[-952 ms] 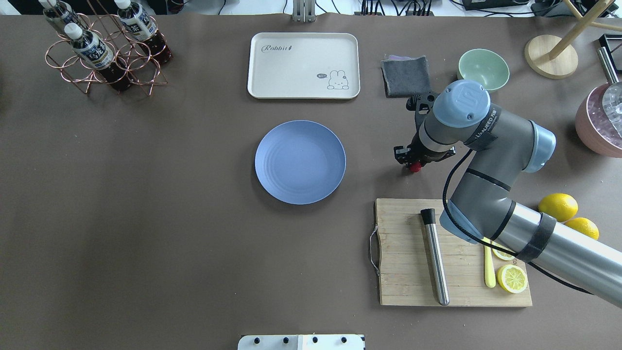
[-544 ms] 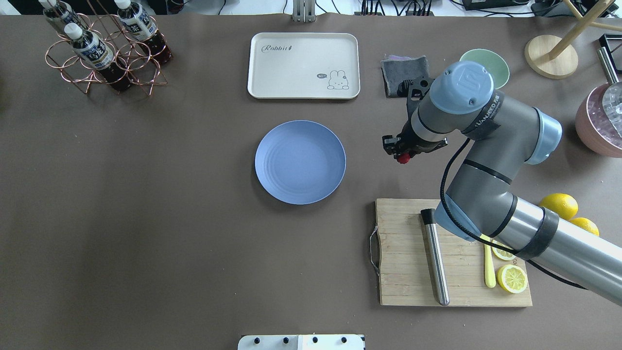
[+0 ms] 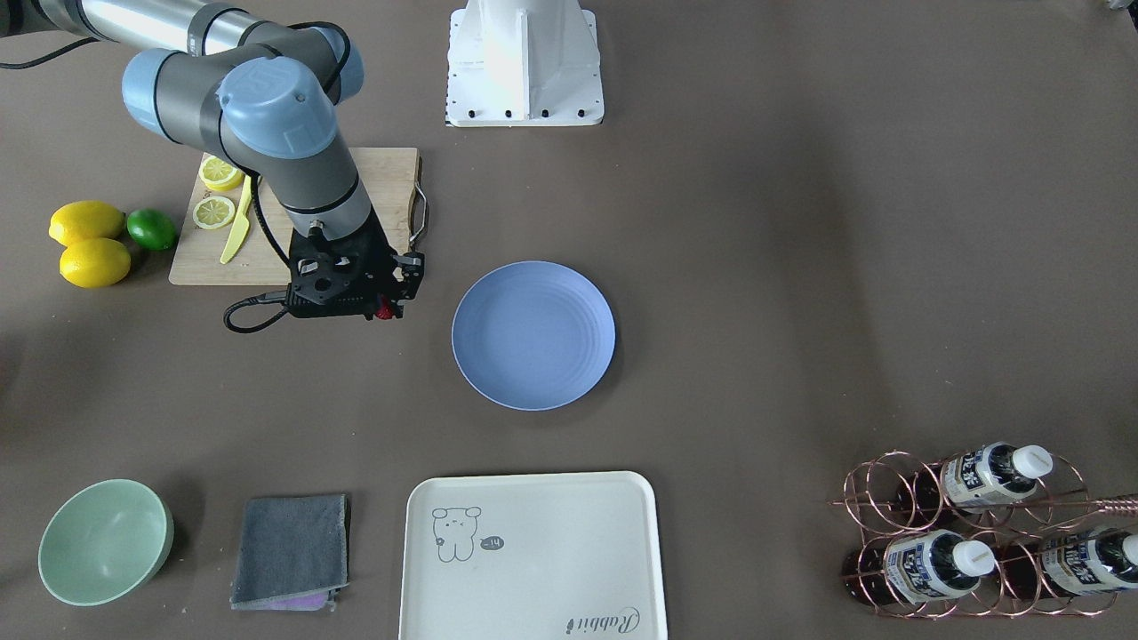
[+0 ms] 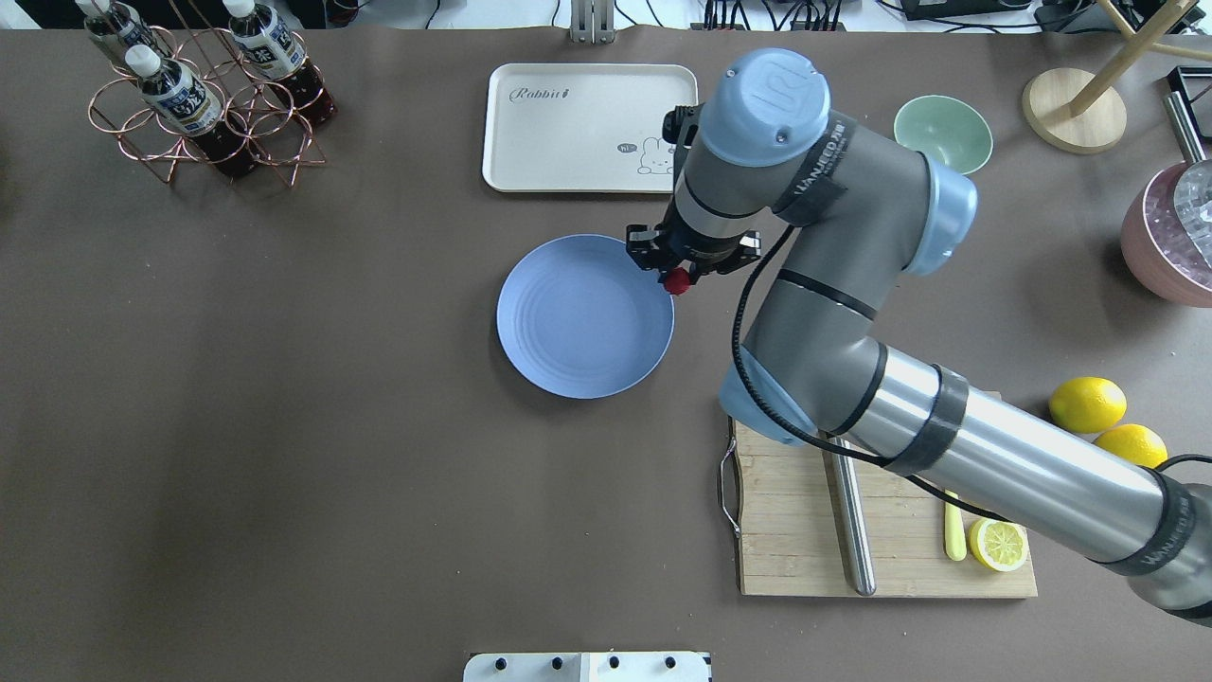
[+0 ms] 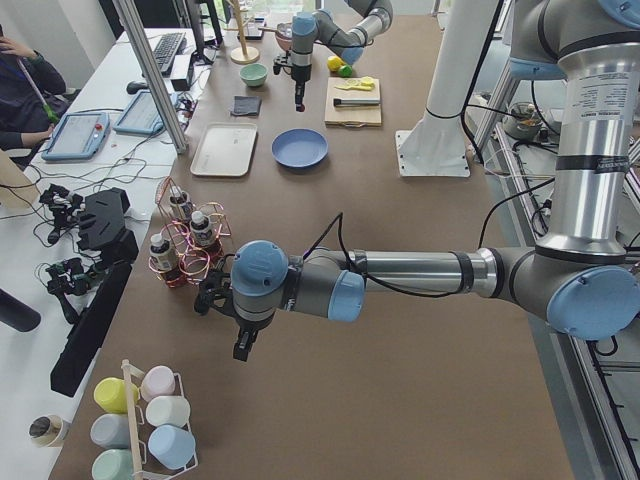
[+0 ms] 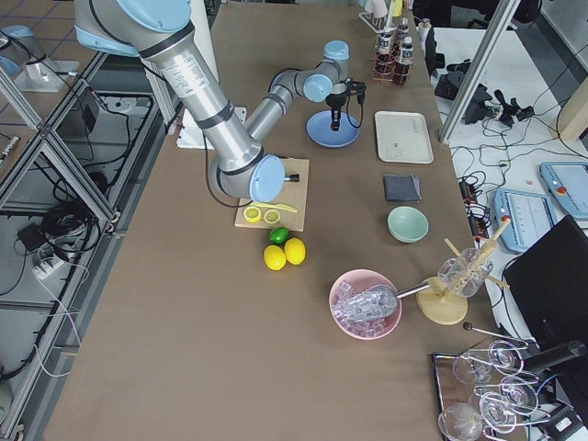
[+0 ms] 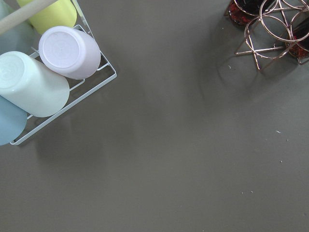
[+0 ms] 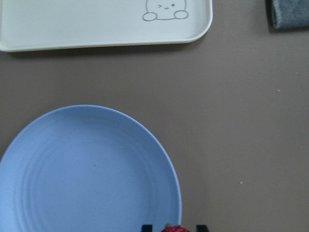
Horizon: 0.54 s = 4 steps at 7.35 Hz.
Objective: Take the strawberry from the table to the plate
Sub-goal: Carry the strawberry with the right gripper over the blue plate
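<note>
My right gripper [image 4: 677, 277] is shut on the small dark-red strawberry [image 4: 676, 281] and holds it in the air over the right rim of the blue plate [image 4: 568, 322]. In the right wrist view the strawberry [image 8: 175, 228] peeks in at the bottom edge between two dark fingertips, just right of the plate [image 8: 87, 174]. The plate has nothing on it. The brown table [image 4: 284, 455] lies below. My left gripper [image 5: 243, 346] hangs over bare table far to the left, seen only in the exterior left view, so I cannot tell its state.
A cream tray [image 4: 592, 128] lies behind the plate. A green bowl [image 4: 947, 128] stands at the back right. A wooden cutting board [image 4: 795, 502] with a metal rod and lemon slices is at the front right, with lemons [image 4: 1087, 403] beside it. A bottle rack [image 4: 204, 95] stands back left.
My right arm has carried the strawberry leftwards, from the open table above the cutting board to the plate's right rim. The gripper stayed shut on it.
</note>
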Tool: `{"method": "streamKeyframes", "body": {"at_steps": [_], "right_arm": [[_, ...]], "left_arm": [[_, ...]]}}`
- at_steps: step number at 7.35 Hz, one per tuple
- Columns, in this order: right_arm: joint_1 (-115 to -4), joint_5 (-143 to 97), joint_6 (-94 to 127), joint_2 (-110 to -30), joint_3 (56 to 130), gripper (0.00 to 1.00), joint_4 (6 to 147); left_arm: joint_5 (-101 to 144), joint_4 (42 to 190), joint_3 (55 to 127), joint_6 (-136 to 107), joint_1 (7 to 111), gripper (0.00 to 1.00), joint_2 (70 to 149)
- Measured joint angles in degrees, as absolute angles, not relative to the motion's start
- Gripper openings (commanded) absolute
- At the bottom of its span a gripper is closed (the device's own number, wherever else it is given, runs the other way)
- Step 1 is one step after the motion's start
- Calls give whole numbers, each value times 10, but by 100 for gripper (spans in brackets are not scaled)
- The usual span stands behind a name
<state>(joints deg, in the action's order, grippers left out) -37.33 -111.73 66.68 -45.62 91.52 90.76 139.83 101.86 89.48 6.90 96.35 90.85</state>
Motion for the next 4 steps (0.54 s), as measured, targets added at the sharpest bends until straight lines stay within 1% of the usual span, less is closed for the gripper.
{"method": "streamKeyframes", "body": {"at_steps": [1,2,4], "right_arm": [[-358,-1105,686,-417,876,0,907],[-341,-1085,707,-394,844,0,901],[-315,-1050,731,-376,790,0,871]], "left_arm": [[1398,1019,894,70,964,98,907],[1398,1019,893,71,964,98,904],[1398,1019,894,73,965,98,897]]}}
